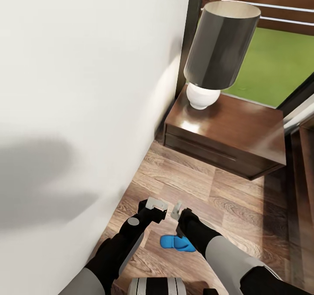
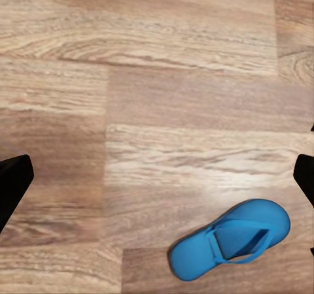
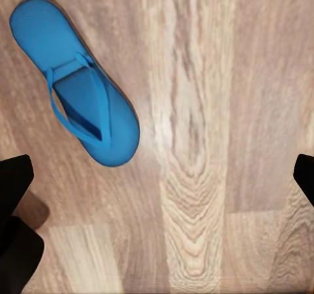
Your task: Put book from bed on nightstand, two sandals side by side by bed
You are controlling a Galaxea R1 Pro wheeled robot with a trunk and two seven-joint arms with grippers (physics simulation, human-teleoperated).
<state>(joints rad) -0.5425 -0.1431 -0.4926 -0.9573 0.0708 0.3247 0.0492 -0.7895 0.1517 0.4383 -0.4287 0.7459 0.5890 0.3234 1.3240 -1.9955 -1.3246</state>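
A sandal (image 1: 177, 243) lies flat on the wood floor (image 1: 244, 216) between the left gripper (image 1: 158, 204) and right gripper (image 1: 179, 210), both spread and empty. The nightstand (image 1: 226, 131) with its lamp (image 1: 216, 50) stands beyond, far right.

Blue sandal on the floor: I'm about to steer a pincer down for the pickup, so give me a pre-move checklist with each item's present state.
1. Sandal lies flat on the wood floor, strap up: ok.
2. Left pincer holds nothing, fingers spread at the wrist view's edges: ok.
3. Right pincer holds nothing, fingers spread: ok.
4. Sandal centred between either pincer's fingers: not ok; it sits off to one side in both wrist views.
5. Second sandal located: cannot tell.
6. Nightstand with lamp stands apart from the arms: ok.
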